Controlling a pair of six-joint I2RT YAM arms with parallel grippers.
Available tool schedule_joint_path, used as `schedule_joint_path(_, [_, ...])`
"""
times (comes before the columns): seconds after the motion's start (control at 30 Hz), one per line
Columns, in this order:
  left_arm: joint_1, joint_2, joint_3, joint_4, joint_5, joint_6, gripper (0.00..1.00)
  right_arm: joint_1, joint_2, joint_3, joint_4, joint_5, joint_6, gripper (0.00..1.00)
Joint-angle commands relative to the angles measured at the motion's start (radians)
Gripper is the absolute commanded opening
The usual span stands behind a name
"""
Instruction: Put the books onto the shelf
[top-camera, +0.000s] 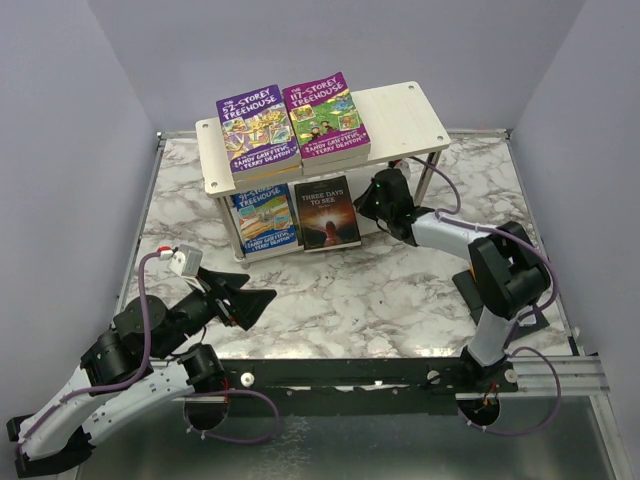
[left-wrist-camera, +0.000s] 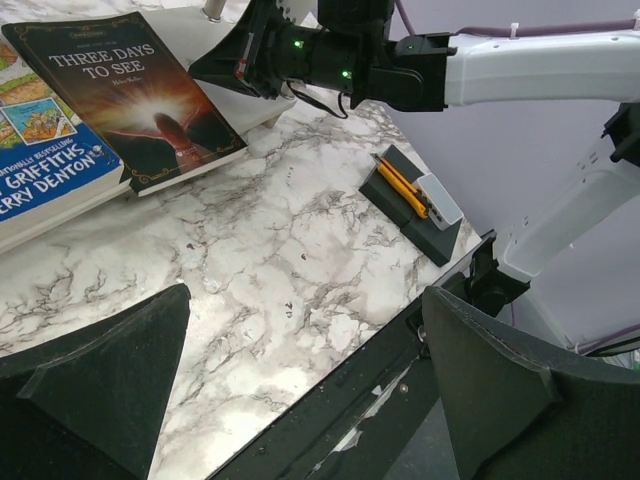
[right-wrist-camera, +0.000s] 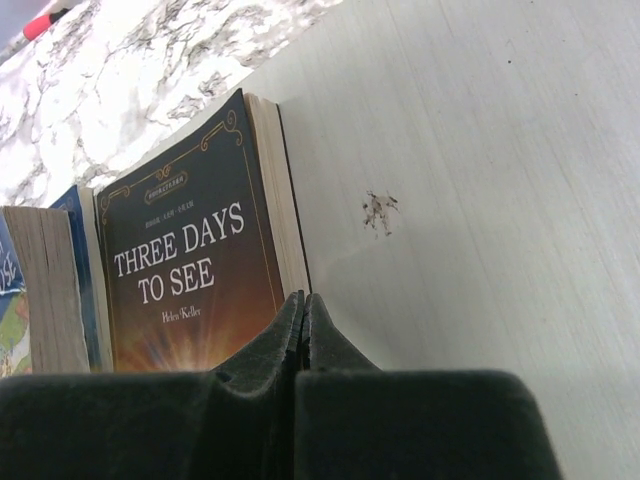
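From above: pale whitewashed wood shelf (top-camera: 412, 112), flat rectangular top board on round legs, standing on veined marble table (top-camera: 400, 300). Flat on the top board, side by side, two glossy purple Treehouse books (top-camera: 257, 130). On the lower board, blue Treehouse book (top-camera: 265, 215) beside dark Three Days to See book (top-camera: 327, 212). Right gripper (top-camera: 372, 197) just right of that dark book, at the shelf's front right. Left gripper (top-camera: 245, 292) well in front of the shelf, spread wide, holding nothing.

From the left wrist: matte black wedge fingers (left-wrist-camera: 100, 390) far apart over marble, dark book ahead on the lower board.

From the right wrist: blunt black tips pressed together, empty, at the dark book's right page edge; contact unclear. Grainy pale board alongside.
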Motion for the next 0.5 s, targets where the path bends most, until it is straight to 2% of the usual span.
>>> schedule_joint_path(0.0, [0.001,-0.013,-0.010,0.016,0.016,0.014,0.99,-0.011,0.058,0.041,0.015,-0.032,0.031,0.01])
schedule_joint_path(0.47, [0.001,-0.017,-0.012,0.016,0.016,0.013,0.99,0.004,0.162,0.134,0.017,-0.090,0.066,0.01])
